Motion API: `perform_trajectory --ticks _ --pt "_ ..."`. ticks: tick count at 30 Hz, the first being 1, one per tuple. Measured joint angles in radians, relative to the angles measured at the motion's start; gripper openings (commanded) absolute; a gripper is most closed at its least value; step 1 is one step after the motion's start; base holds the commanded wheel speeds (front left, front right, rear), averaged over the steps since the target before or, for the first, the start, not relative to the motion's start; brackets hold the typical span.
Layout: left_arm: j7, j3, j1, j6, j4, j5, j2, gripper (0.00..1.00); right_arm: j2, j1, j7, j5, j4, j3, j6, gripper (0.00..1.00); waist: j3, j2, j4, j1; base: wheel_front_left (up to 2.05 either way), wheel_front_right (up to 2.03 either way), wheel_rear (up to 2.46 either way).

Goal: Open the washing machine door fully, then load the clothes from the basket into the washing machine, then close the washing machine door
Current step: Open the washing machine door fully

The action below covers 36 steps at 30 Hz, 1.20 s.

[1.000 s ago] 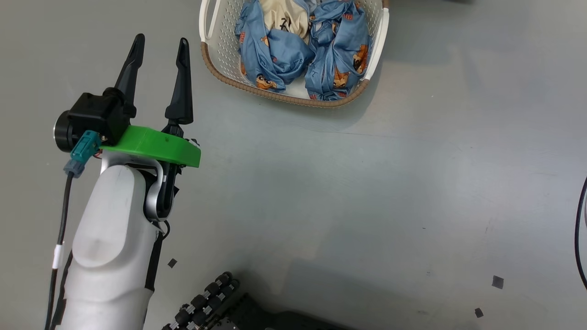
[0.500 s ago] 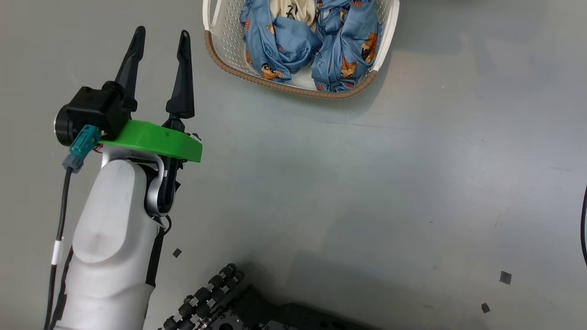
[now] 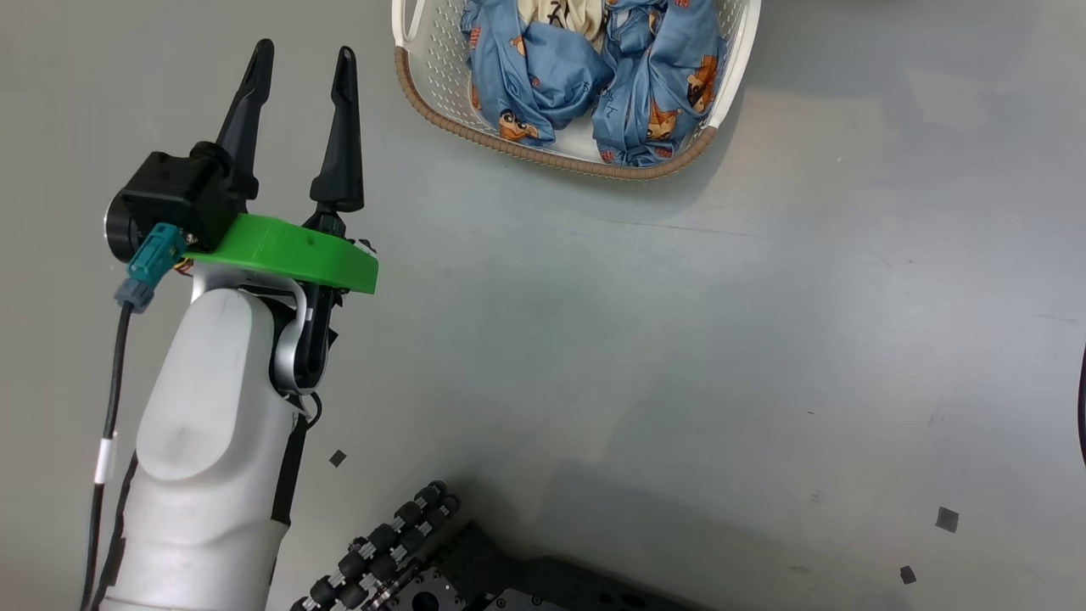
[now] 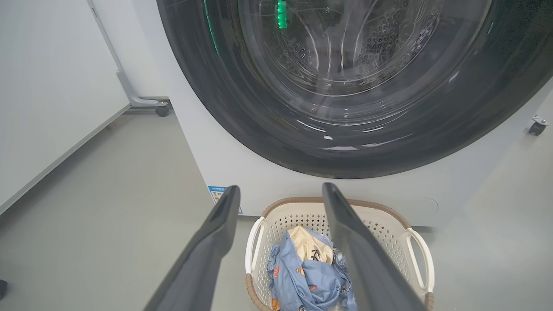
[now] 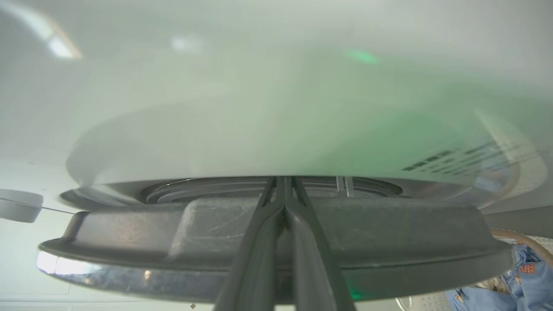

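The cream basket (image 3: 475,140) stands on the grey floor at the top of the head view, with the light blue printed clothes (image 3: 543,76) heaped inside. My left gripper (image 3: 303,51) hovers open and empty to the basket's left. In the left wrist view it (image 4: 281,186) looks past the basket (image 4: 293,201) and clothes (image 4: 302,276) at the white washing machine (image 4: 242,172) and its black-ringed door (image 4: 242,112). In the right wrist view my right gripper (image 5: 284,179) is shut, fingers lying across the door's dark edge (image 5: 389,233), tips at the gap behind it. Clothes (image 5: 510,293) peek in at the lower right.
My dark base with roller wheels (image 3: 399,552) sits at the bottom of the head view. Small tape marks (image 3: 946,518) dot the floor and a black cable (image 3: 1082,407) hangs at the right edge. A white panel on a castor (image 4: 162,110) stands left of the machine.
The whole head picture has shifted, so the camera moved: basket and floor marks sit further right. My left gripper stays open in the same pose.
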Motion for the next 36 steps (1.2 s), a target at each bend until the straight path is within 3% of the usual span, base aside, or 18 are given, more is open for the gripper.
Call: perform_trajectory --ticks 14,27,36 --pt "0.000 -0.013 0.000 0.000 0.002 -0.022 -0.001 1.00 -0.010 -0.019 0.037 -0.012 0.051 0.007 0.000 0.00 -0.003 0.0000 0.020 -0.0001 0.00 0.00 0.00" --pt "0.000 -0.005 0.000 0.000 -0.001 -0.021 -0.001 1.00 -0.005 -0.014 0.198 0.064 0.050 0.020 -0.007 0.00 -0.010 0.0000 0.002 0.0000 0.00 0.00 0.00" --pt "0.000 0.011 0.000 0.000 0.001 -0.005 -0.001 1.00 -0.001 0.042 0.332 0.123 0.043 0.038 0.013 0.00 -0.036 0.0000 -0.016 0.0000 0.00 0.00 0.00"
